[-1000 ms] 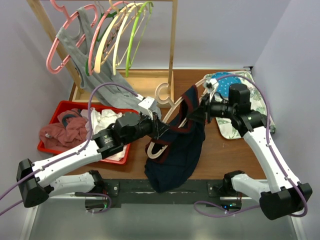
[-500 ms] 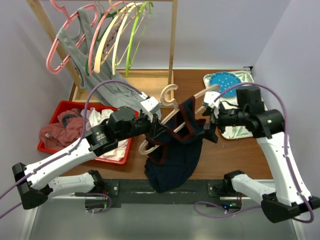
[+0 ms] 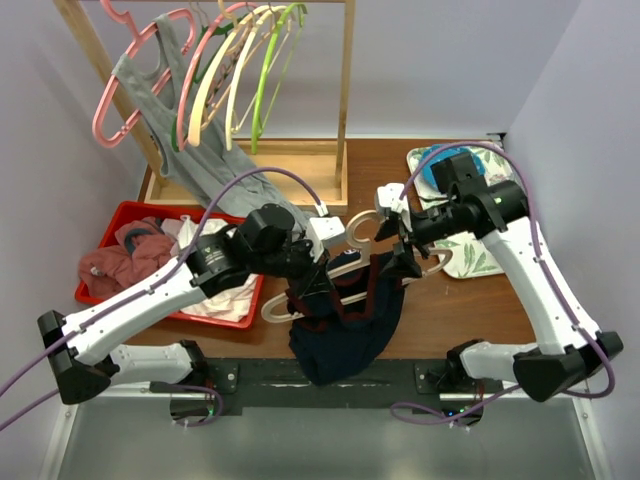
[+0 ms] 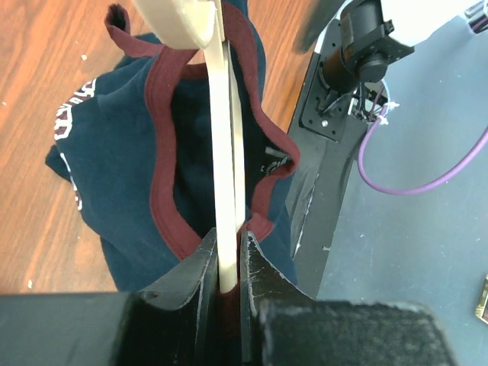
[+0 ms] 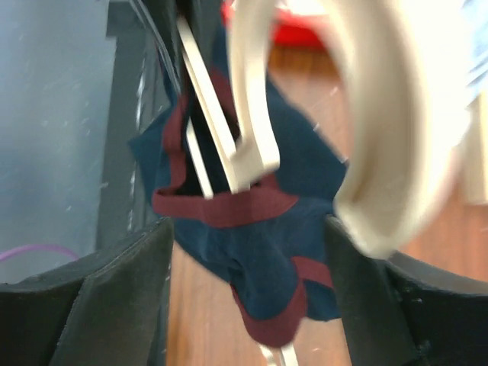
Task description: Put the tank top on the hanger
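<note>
The tan hanger [image 3: 352,268] is held off the table at mid-scene, its hook [image 3: 362,226] pointing back. My left gripper [image 3: 318,283] is shut on its upper bar, jaws tight on the wood [image 4: 229,242]. The navy tank top [image 3: 345,335] with dark red trim droops from the hanger, its hem on the table; its red-edged opening [image 4: 164,152] loops around the bar. My right gripper [image 3: 398,262] is at the hanger's right shoulder. Its jaws are open [image 5: 248,229], wide apart on either side of a hanging fold of the tank top [image 5: 282,263] without pinching it. The hanger [image 5: 252,130] is blurred.
A wooden rack [image 3: 345,100] at the back carries pink, yellow and green hangers [image 3: 215,70] and a grey tank top [image 3: 185,130]. A red bin [image 3: 105,240] of clothes sits at left. A patterned tray [image 3: 480,255] with a blue dish lies at back right.
My right gripper opened, released the tank top strap and swung to the hanger's right shoulder. The left arm carried the hanger nearer; the top now hangs lower.
</note>
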Motion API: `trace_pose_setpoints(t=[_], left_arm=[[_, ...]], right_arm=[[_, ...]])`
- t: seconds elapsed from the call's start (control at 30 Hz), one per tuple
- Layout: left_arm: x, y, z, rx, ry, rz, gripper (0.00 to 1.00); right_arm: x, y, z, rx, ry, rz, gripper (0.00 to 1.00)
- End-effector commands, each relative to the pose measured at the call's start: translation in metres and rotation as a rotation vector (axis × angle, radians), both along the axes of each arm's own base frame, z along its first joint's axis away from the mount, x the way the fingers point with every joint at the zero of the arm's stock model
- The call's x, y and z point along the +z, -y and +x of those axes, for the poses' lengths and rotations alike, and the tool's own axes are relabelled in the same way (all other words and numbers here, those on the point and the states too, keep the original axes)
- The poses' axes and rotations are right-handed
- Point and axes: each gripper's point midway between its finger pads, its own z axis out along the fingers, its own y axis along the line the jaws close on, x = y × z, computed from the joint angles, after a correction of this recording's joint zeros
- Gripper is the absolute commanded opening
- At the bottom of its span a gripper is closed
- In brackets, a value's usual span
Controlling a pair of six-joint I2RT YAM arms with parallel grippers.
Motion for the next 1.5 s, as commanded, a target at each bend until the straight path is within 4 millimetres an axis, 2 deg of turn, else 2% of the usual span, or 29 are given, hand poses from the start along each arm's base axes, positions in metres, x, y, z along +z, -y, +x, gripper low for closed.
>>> trace_pose_setpoints(t=[0.0,0.03,0.07,0.13,0.27,0.33,0.43,0.6,0.67,0.73,0.8,0.87,0.9,0.97,1.0,1.13,1.2,1.33,1.37,1.47], left_arm=[[0.047,-0.004,-0.004,-0.029,0.094,-0.102,0.00],[0.049,-0.006,-0.005,-0.029,0.100,-0.108,0.00],[0.050,-0.008,-0.006,-0.029,0.103,-0.112,0.00],[0.054,-0.012,-0.007,-0.019,0.118,-0.117,0.00],[0.057,-0.026,-0.006,0.019,0.148,-0.101,0.00],[0.059,-0.032,-0.009,0.022,0.158,-0.104,0.00],[0.060,-0.037,-0.011,0.022,0.170,-0.109,0.00],[0.058,-0.036,-0.011,0.017,0.174,-0.115,0.00],[0.062,-0.031,-0.012,0.005,0.179,-0.147,0.00],[0.062,-0.025,-0.009,0.003,0.182,-0.167,0.00],[0.060,-0.024,-0.006,0.020,0.179,-0.168,0.02],[0.060,-0.024,-0.004,0.029,0.187,-0.168,0.15],[0.059,-0.026,-0.005,0.031,0.191,-0.168,0.32],[0.055,-0.032,-0.006,0.028,0.211,-0.154,0.49],[0.051,-0.039,-0.007,0.037,0.224,-0.145,0.63],[0.025,-0.068,-0.005,0.068,0.310,-0.063,0.79],[0.025,-0.083,-0.004,0.091,0.380,-0.056,0.86],[0.050,-0.108,0.001,0.156,0.518,-0.096,1.00],[0.058,-0.114,0.001,0.162,0.563,-0.112,1.00],[0.060,-0.116,0.002,0.153,0.598,-0.099,1.00]], right_arm=[[-0.010,0.009,-0.018,0.004,-0.044,-0.040,0.71],[-0.016,0.012,-0.017,-0.009,-0.050,-0.064,0.66],[-0.020,0.013,-0.018,-0.011,-0.059,-0.073,0.53],[-0.027,0.017,-0.017,-0.024,-0.071,-0.108,0.40],[-0.035,0.033,-0.014,-0.065,-0.052,-0.176,0.31],[-0.037,0.042,-0.010,-0.101,-0.043,-0.181,0.31],[-0.040,0.052,-0.010,-0.119,-0.044,-0.199,0.38],[-0.041,0.052,-0.017,-0.080,-0.069,-0.187,0.34],[-0.034,0.044,-0.024,-0.032,-0.085,-0.134,0.20],[-0.029,0.033,-0.034,0.013,-0.146,-0.077,0.00],[-0.028,0.028,-0.038,0.034,-0.164,-0.062,0.00],[-0.026,0.027,-0.039,0.043,-0.154,-0.053,0.00],[-0.027,0.029,-0.038,0.041,-0.144,-0.060,0.00],[-0.030,0.033,-0.036,0.056,-0.094,-0.083,0.00],[-0.032,0.034,-0.037,0.065,-0.080,-0.084,0.00],[-0.031,0.031,-0.038,0.102,-0.055,-0.056,0.00],[-0.032,0.028,-0.038,0.113,-0.066,-0.040,0.00],[-0.035,0.026,-0.038,0.128,-0.072,-0.030,0.00],[-0.035,0.026,-0.038,0.132,-0.068,-0.028,0.00],[-0.035,0.025,-0.039,0.135,-0.071,-0.022,0.00]])
